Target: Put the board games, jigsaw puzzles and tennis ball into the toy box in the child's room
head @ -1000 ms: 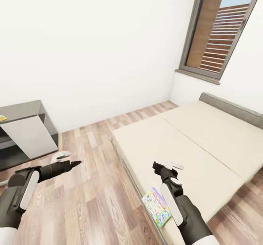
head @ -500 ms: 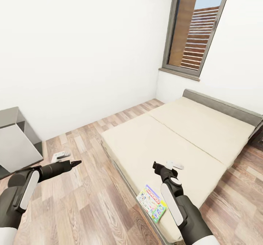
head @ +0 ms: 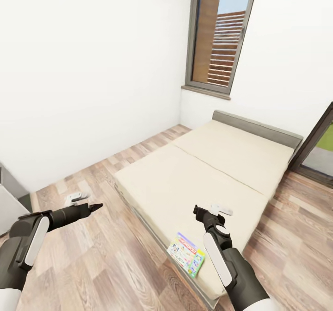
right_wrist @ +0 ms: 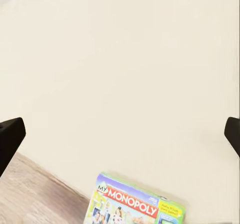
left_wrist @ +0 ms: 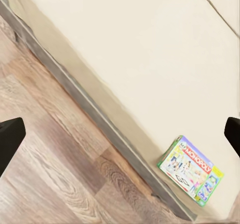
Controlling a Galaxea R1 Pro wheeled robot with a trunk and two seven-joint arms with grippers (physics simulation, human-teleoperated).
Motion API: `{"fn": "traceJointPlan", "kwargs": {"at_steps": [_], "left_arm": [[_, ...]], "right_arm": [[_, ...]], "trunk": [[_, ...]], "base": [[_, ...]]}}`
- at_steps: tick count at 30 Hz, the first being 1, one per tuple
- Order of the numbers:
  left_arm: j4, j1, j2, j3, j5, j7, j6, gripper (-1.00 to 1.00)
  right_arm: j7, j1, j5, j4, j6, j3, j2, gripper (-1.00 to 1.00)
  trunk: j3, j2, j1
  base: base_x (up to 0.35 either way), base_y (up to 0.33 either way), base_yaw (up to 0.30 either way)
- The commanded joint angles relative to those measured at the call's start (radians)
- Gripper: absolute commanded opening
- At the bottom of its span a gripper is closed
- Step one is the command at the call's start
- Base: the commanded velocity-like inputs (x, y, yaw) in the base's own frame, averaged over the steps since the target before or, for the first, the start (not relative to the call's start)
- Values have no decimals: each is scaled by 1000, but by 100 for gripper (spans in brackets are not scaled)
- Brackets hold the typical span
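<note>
Monopoly board game (head: 186, 254): lying flat at the near corner of the bed (head: 217, 172), just beside the mattress edge, its lid facing up.
Left hand (head: 95, 206): hovering over the wooden floor (head: 115, 264), right beside the bed's edge; fingers spread wide in the left wrist view, holding nothing.
Right hand (head: 203, 211): hanging above the mattress, just beyond the game; fingers standing wide apart, gripping nothing.
Window (head: 217, 33): sitting in the wall behind the bed's head.

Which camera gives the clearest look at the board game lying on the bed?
The left wrist view: the whole board game shows, flat near the bed edge. The right wrist view cuts off its lower part but makes the title readable. The head view shows it small, beside the right arm.
</note>
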Motion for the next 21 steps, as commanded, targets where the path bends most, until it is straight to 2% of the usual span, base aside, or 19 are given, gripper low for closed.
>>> {"fn": "traceJointPlan", "kwargs": {"at_steps": [1, 7, 21], "left_arm": [[-1, -1, 0, 1, 0, -4, 6, 100], [-1, -1, 0, -1, 0, -4, 6, 100], [-1, -1, 0, 0, 0, -4, 6, 100]], "right_arm": [[-7, -1, -6, -1, 3, 2, 0, 100], [-8, -1, -5, -1, 4, 2, -1, 100], [-8, -1, -6, -1, 4, 1, -1, 100]], "trunk": [[-1, -2, 1], [1, -2, 1], [8, -2, 1]], "base": [[0, 160, -279], [0, 193, -279], [0, 104, -279]]}}
